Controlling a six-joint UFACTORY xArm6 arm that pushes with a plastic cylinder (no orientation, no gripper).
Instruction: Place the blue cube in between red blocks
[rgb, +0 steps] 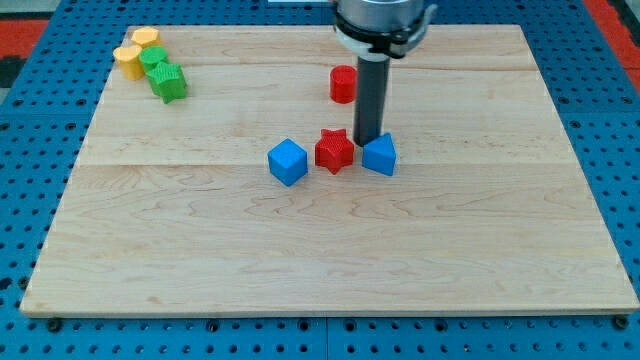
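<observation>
Arm comes in from view's top, only wrist end showing (rest cut off by frame edge). Grey-and-black round flange, light ring under it. Straight dark rod hangs dead vertical from flange. My tip (367, 139) down at table surface, directly below flange centre. No tilt as far as visible.

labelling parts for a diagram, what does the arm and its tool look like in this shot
Only the arm's lower end shows: a round, dark grey housing with a pale silvery ring beneath. From it hangs a straight, dark, cylindrical rod, ending in my tip. No cables or markings are visible.
</observation>
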